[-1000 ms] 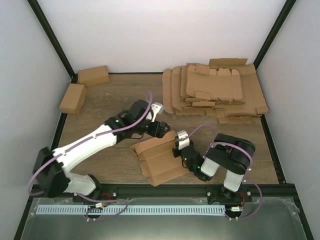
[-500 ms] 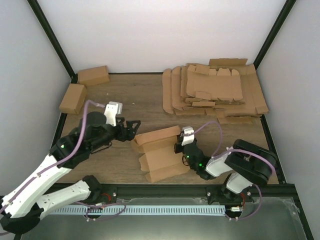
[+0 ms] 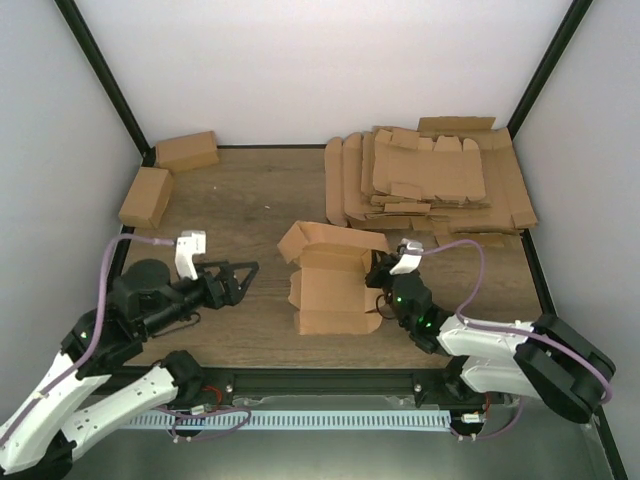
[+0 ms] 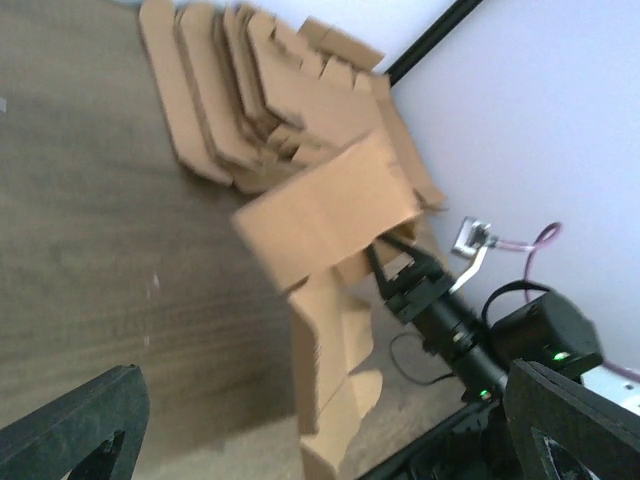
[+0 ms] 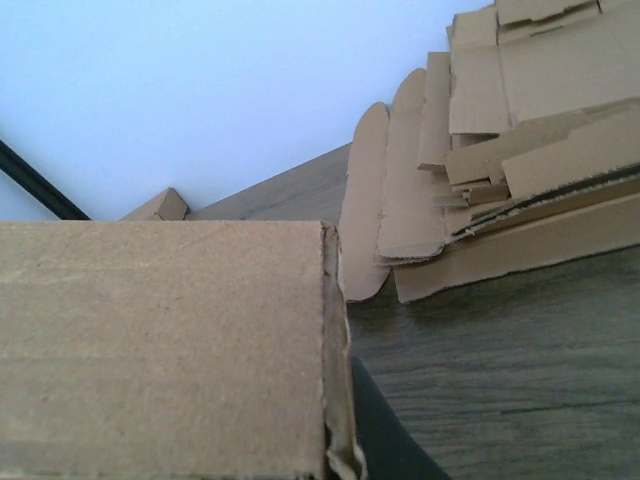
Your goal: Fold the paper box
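The paper box (image 3: 330, 276) lies mid-table as a brown blank, partly folded, with one panel raised at its far end. My right gripper (image 3: 379, 270) is shut on the box's right edge. In the right wrist view the held panel (image 5: 160, 350) fills the lower left, with one dark finger (image 5: 390, 435) against its edge and the other hidden behind the card. My left gripper (image 3: 244, 277) is open, holds nothing, and sits apart from the box on its left. The left wrist view is blurred and shows the box (image 4: 330, 215) ahead with the right gripper (image 4: 410, 285) on it.
A pile of flat brown blanks (image 3: 430, 180) covers the back right of the table. Two folded boxes (image 3: 187, 151) (image 3: 146, 196) sit at the back left corner. Black frame posts run up both back corners.
My left arm has drawn back left and toward the near edge, letting go of the box, its jaws opening. The right arm has carried the box right and farther back, one panel now raised.
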Robot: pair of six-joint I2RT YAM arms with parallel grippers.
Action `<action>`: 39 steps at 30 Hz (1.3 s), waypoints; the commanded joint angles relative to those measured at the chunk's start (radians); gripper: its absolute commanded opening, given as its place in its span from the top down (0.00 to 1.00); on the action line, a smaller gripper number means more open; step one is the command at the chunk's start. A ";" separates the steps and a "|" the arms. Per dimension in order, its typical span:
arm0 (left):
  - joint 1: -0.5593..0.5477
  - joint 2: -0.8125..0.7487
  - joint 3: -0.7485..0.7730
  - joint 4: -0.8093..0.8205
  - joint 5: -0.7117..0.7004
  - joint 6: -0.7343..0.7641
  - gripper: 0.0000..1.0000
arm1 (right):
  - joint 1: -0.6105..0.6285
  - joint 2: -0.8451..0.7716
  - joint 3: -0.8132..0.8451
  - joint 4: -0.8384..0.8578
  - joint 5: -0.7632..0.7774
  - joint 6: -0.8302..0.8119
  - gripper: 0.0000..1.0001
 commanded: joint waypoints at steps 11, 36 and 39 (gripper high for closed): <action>-0.009 -0.211 -0.541 0.412 0.317 -0.455 0.02 | -0.026 -0.113 0.012 -0.198 0.031 0.249 0.98; -0.212 0.288 -0.315 0.397 0.038 -0.176 0.84 | -0.026 -0.106 0.040 -0.231 0.016 0.241 0.99; -0.212 0.294 -0.287 0.353 0.019 -0.155 0.96 | -0.026 -0.111 0.037 -0.239 -0.010 0.250 0.99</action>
